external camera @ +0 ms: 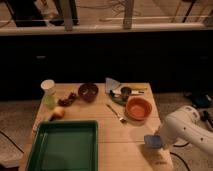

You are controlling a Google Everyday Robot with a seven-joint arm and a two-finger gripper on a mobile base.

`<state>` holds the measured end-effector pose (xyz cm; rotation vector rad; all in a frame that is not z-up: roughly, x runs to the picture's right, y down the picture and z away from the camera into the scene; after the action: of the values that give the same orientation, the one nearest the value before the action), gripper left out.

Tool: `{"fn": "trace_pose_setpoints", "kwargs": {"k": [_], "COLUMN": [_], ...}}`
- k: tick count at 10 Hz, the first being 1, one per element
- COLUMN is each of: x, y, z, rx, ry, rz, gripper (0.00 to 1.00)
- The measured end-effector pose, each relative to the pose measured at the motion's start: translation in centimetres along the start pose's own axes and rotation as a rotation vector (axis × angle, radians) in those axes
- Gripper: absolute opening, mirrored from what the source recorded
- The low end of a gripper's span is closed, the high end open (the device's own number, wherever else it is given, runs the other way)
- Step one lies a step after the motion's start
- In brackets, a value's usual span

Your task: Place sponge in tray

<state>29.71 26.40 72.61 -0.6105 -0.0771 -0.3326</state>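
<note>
Jaws of gripper [155, 143] seen pressed together on small blue-grey rectangular soft sponge [151, 141], held at front right corner of pale wooden tabletop [112, 137], on end of white robot arm [186, 131]. Sponge well apart from large dark green rectangular plastic tray [65, 123], which is set at front left of tabletop. Thin metal utensil [116, 113] laid between tray and round orange bowl [138, 108]. Farther back, small dark brown bowl [88, 92] placed mid-table; pale green cup [48, 93] stood at far left corner.

Bare tabletop [122, 142] between hand [152, 142] and tray [65, 123]
</note>
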Motion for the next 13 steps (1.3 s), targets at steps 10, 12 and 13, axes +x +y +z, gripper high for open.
{"fn": "trace_pose_setpoints", "kwargs": {"k": [10, 12, 13], "x": [-2.5, -2.9, -3.3], "y": [-3.1, -3.4, -3.6], "z": [-3.7, -4.4, -4.8], "rx": [0.019, 0.017, 0.016], "ry": [0.038, 0.044, 0.047], "rz": [-0.047, -0.057, -0.066], "gripper": [0.03, 0.03, 0.03]}}
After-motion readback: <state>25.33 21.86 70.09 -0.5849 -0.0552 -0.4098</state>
